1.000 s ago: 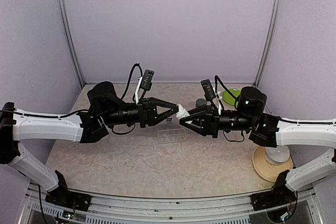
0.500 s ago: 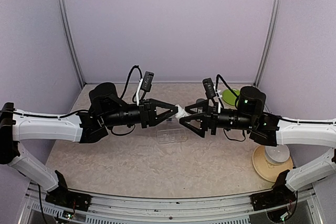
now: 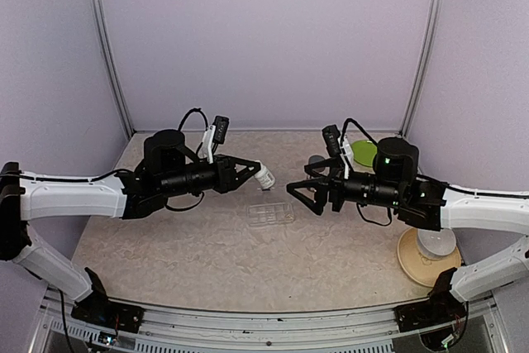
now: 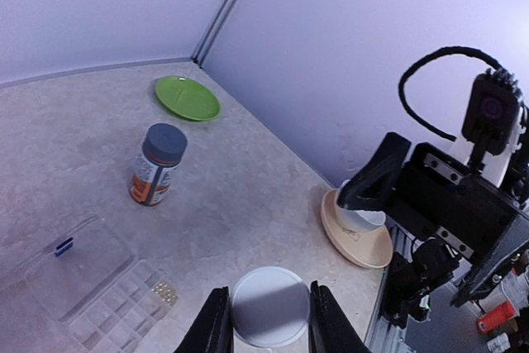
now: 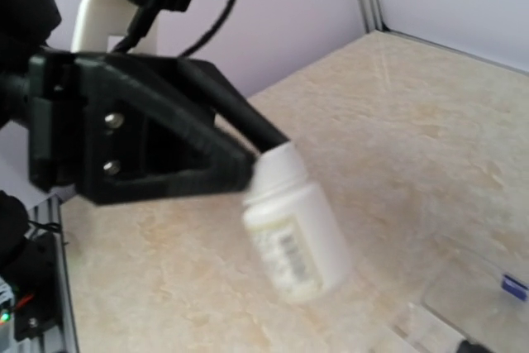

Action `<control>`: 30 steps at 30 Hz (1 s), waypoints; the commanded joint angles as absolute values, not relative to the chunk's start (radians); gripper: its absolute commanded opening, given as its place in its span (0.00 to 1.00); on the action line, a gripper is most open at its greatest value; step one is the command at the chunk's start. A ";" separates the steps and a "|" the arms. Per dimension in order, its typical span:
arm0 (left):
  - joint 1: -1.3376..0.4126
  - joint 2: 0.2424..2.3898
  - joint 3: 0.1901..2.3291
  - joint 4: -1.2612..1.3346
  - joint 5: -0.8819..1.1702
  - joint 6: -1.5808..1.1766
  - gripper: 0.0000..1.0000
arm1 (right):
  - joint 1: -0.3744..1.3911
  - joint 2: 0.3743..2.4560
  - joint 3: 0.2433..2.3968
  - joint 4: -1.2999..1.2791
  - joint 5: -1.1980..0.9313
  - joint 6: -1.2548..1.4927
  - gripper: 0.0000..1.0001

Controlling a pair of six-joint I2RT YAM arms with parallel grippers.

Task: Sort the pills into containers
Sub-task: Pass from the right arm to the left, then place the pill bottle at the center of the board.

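Observation:
My left gripper (image 3: 254, 173) is shut on a small white pill bottle (image 3: 264, 175), holding it in the air over the table. In the left wrist view the bottle's round white end (image 4: 270, 306) sits between the two black fingers (image 4: 213, 328). The right wrist view shows the bottle (image 5: 297, 229) tilted and gripped at its neck end. My right gripper (image 3: 299, 194) stands open and empty, a short way right of the bottle. The containers are the compartments of a clear pill box (image 3: 270, 214) (image 4: 107, 303) lying below. A tiny dark blue tab (image 4: 64, 245) (image 5: 514, 287) shows on its open clear lid.
An orange-labelled bottle with a grey cap (image 4: 157, 164) (image 3: 316, 160) stands behind the box. A green plate (image 4: 188, 97) (image 3: 361, 152) lies at the far right. A white bowl on a tan plate (image 3: 430, 250) (image 4: 355, 233) sits near the right arm. Tiny yellowish bits (image 4: 164, 291) lie in one compartment.
My right gripper has opened, let go of the white bottle and drawn back to the right. The left gripper has pulled the bottle to the left and turned it.

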State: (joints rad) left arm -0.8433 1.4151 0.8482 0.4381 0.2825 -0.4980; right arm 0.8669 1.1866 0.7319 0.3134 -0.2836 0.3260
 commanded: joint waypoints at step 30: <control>-0.575 1.561 0.887 0.313 0.017 -0.449 0.00 | 0.857 1.142 0.734 0.155 -0.053 0.274 1.00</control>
